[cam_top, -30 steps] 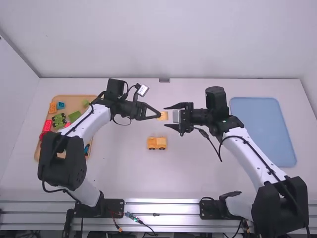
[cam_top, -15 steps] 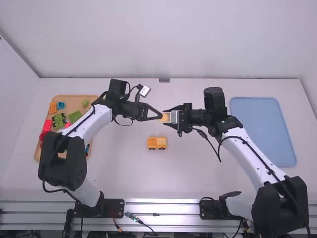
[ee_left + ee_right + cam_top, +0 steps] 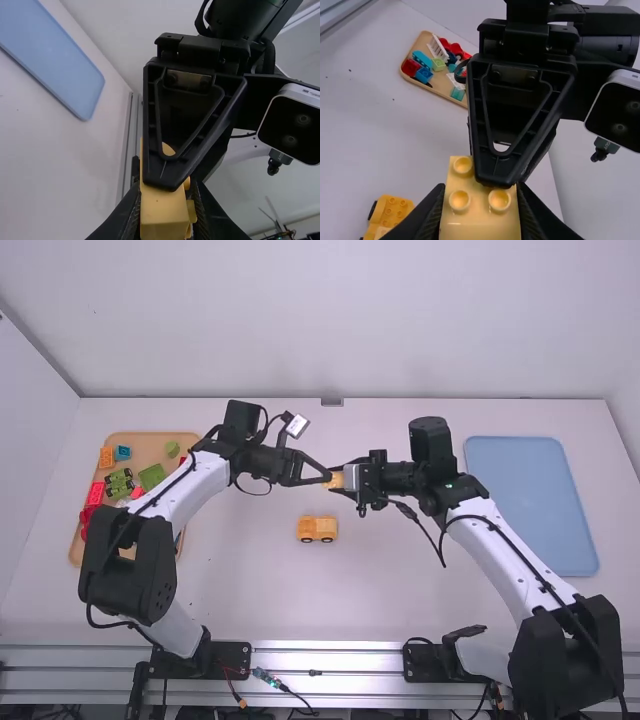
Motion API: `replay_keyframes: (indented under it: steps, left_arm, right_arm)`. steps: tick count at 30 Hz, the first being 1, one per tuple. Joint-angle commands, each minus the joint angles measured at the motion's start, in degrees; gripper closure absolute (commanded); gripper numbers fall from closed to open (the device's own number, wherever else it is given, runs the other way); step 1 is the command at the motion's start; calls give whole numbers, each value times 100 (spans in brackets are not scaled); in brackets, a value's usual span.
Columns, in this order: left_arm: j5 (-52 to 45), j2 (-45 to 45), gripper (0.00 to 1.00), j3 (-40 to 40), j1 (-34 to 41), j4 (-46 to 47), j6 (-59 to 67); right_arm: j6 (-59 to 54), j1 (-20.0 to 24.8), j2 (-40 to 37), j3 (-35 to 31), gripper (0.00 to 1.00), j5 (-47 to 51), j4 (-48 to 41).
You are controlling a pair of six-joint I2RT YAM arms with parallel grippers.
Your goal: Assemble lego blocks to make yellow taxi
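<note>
Where left tool (image 3: 167, 190) meets right tool (image 3: 481, 187), yellow block (image 3: 480, 220) bridges both, each clenched on it from opposite sides. Wheeled yellow piece (image 3: 317, 529) on bench (image 3: 260, 590), nearer arm mounts (image 3: 228, 658) than block. Likely handover: one grip must free before block goes toward piece.

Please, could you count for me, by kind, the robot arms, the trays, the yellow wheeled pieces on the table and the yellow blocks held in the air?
Robot arms (left arm, right arm): 2
Trays (wooden tray, blue tray): 2
Yellow wheeled piece: 1
Held yellow block: 1
Total: 6
</note>
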State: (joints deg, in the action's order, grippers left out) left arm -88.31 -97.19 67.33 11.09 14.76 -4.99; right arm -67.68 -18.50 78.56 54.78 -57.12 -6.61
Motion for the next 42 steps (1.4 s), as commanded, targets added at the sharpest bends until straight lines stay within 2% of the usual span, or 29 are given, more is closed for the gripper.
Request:
replay_keyframes:
  steps: [1,7,9,10,16,23,26,36,42]
  left_arm:
    - [-166,47,98,4,-26,14,48]
    - [-166,47,98,4,17,9,65]
    - [-166,47,98,4,7,11,65]
    - [-166,47,98,4,7,11,63]
    - [-166,47,98,4,13,14,63]
    - [-166,47,98,4,13,14,109]
    - [-166,47,98,4,13,11,107]
    - [-166,47,98,2,-85,14,155]
    - [-166,47,98,-31,-205,16,153]
  right_arm:
    - [37,101,-112,37,70,-7,9]
    - [37,94,-112,37,71,-4,11]
    - [37,92,-112,37,68,0,9]
    - [39,81,-112,37,63,-2,11]
    - [42,98,-112,37,57,20,-9]
    - [39,94,-112,37,59,125,-33]
    - [44,96,-112,37,64,146,-35]
    - [184,197,-112,37,59,92,-20]
    - [181,219,-112,37,63,-4,-4]
